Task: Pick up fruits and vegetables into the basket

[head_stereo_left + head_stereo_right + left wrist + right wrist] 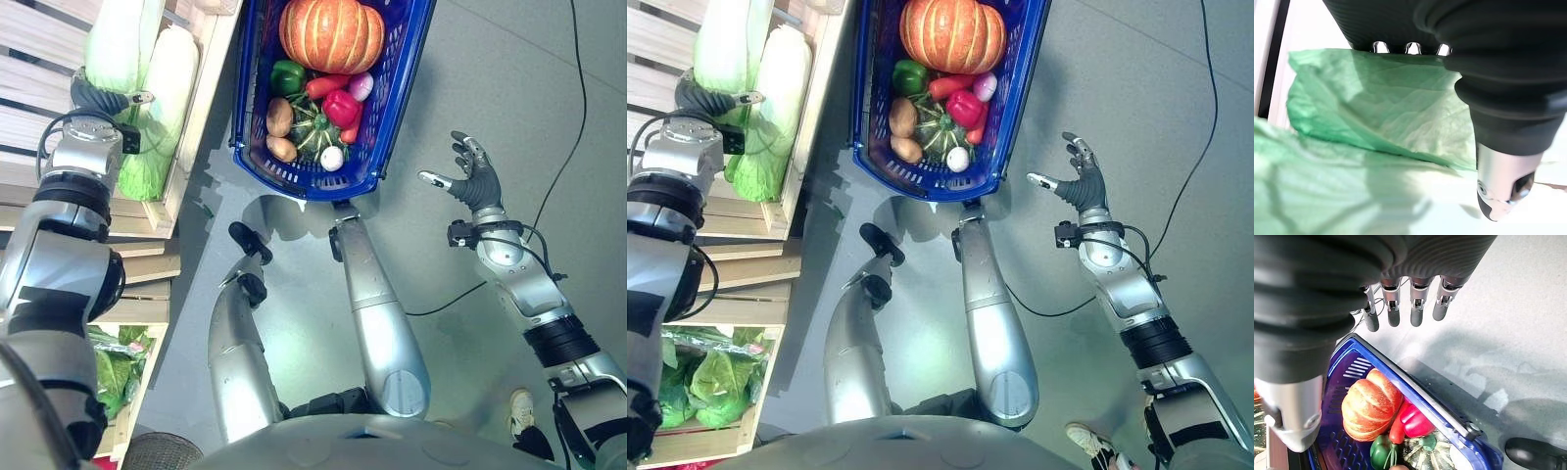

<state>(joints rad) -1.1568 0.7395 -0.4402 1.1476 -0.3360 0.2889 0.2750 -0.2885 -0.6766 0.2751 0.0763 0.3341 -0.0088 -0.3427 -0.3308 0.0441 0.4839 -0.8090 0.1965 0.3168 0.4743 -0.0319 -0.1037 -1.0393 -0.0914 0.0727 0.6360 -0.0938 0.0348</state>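
Left hand [98,96] on cabbage [162,69]; basket [397,88] beside crate [201,108].

Head stereo pair: looks steeply down from above, sharing the blue basket [392,108] at 12 o'clock and the cabbage crate [191,117] at 10 o'clock. Left wrist camera: pressed close against cabbage leaves [1376,112]. Right wrist camera: looks along the right hand [1400,308], down from farther off onto the same basket.

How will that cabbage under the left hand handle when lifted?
The cabbage is long and bulky, so it probably needs a wide grasp and may sag at one end. Its outer leaves look thin and loose, likely to slip or tear. The left hand rests on its side.
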